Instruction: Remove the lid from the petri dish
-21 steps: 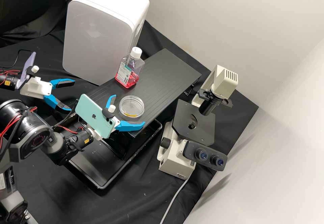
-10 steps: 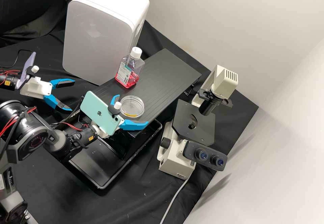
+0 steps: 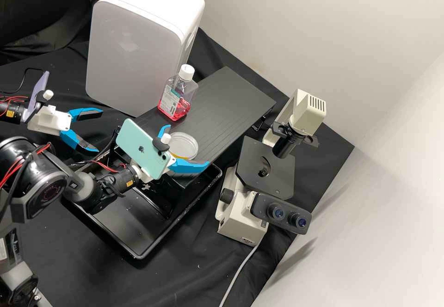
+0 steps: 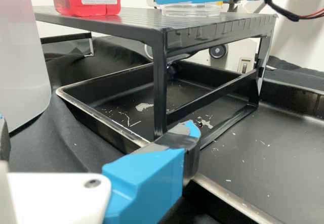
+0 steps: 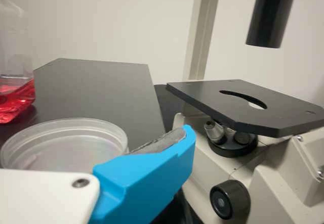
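**Petri dish** point(image 3: 184, 144): clear, round, lid point(image 3: 186, 140) in place. It sits near the 7 o'clock corner of the raised black rack point(image 3: 222, 99).

**Right end effector** point(image 3: 188, 145): released, fingers spread wide and straddling the dish, one at its 10 o'clock side and one along its 5 o'clock side. The wrist view shows the near finger just beside the dish wall. Contact cannot be told.

**Left end effector** point(image 3: 98, 130): released and holding nothing. It hangs at 9 o'clock of the rack, well apart from the dish.

**Bottle** point(image 3: 177, 95): upright with a white cap and red liquid, on the rack at 12 o'clock of the dish.

**White box** point(image 3: 138, 39): stands on the tabletop point(image 3: 194, 270) at 11 o'clock of the dish, behind the bottle.

**Microscope** point(image 3: 268, 177): stands at 4 o'clock of the dish, beside the rack.

**Black tray** point(image 3: 138, 251): holds the rack's legs and reaches out toward 7 o'clock. Its floor carries pale specks.
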Motion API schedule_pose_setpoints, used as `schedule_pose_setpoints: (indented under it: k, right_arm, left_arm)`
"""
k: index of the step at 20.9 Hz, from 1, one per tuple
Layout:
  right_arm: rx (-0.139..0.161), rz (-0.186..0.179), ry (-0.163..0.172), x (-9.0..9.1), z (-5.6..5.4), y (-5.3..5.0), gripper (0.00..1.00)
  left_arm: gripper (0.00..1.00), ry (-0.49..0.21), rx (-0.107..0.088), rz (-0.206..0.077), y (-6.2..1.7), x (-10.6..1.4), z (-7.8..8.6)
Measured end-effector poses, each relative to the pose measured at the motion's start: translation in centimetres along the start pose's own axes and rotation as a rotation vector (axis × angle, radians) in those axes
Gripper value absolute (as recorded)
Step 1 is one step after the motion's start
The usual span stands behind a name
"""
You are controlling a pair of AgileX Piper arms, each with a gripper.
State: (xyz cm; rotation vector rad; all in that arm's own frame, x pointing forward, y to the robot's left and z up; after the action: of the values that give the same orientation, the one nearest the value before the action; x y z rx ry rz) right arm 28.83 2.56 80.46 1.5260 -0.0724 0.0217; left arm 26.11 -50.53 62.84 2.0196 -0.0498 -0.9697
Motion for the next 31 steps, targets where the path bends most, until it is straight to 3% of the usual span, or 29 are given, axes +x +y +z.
schedule_pose_setpoints:
  k: [2,3,14,31]
  right_arm:
    - [0.000,-0.006,-0.002,0.02,-0.01,-0.24,1.00]
    - [0.001,-0.007,-0.002,0.02,-0.03,-0.28,0.00]
    - [0.001,-0.026,0.003,0.03,-0.21,-0.86,0.00]
    - [0.001,-0.026,0.003,0.03,-0.21,-0.86,0.00]
  left_arm:
    - [1.00,0.000,0.000,0.000,0.00,0.00,0.00]
    - [1.00,0.000,0.000,0.000,0.00,0.00,0.00]
    - [1.00,0.000,0.000,0.000,0.00,0.00,0.00]
    - [1.00,-0.001,-0.002,-0.001,-0.08,0.05,0.17]
